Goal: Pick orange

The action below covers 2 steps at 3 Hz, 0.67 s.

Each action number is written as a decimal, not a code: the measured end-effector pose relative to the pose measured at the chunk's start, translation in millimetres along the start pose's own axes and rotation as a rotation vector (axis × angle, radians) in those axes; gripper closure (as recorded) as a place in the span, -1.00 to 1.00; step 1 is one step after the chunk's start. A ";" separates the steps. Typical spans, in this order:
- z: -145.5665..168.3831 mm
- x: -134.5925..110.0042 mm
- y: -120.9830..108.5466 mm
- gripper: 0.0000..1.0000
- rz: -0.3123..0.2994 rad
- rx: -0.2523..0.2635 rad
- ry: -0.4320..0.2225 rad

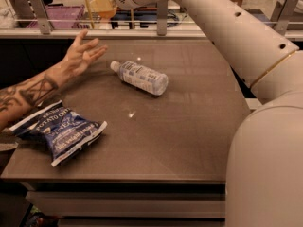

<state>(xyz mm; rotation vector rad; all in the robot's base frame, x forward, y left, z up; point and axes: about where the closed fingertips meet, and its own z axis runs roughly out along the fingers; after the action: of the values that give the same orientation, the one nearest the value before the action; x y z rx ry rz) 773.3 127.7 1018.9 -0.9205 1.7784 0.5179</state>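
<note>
The orange [101, 4] is a small orange-yellow round shape at the top left, held high above the table's far edge. My gripper [107, 1] is at the end of the white arm [222, 27] that reaches across from the right, and it is opening to let go of the orange. The side of the orange that faces the gripper is hidden.
A tattooed human arm reaches in from the left, its open hand [83, 55] below the orange. A clear water bottle [142, 78] lies on its side on the brown table [189, 126]. A blue chip bag [64, 132] lies at the front left. A railing [161, 30] runs behind the table.
</note>
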 end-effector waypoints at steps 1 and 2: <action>2.2 0.8 1.6 -0.23 0.000 -0.004 0.002; 4.5 1.7 3.3 -0.72 0.000 -0.007 0.004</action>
<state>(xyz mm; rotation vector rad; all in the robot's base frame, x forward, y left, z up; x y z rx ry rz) 773.0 132.4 1015.3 -0.9269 1.7809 0.5235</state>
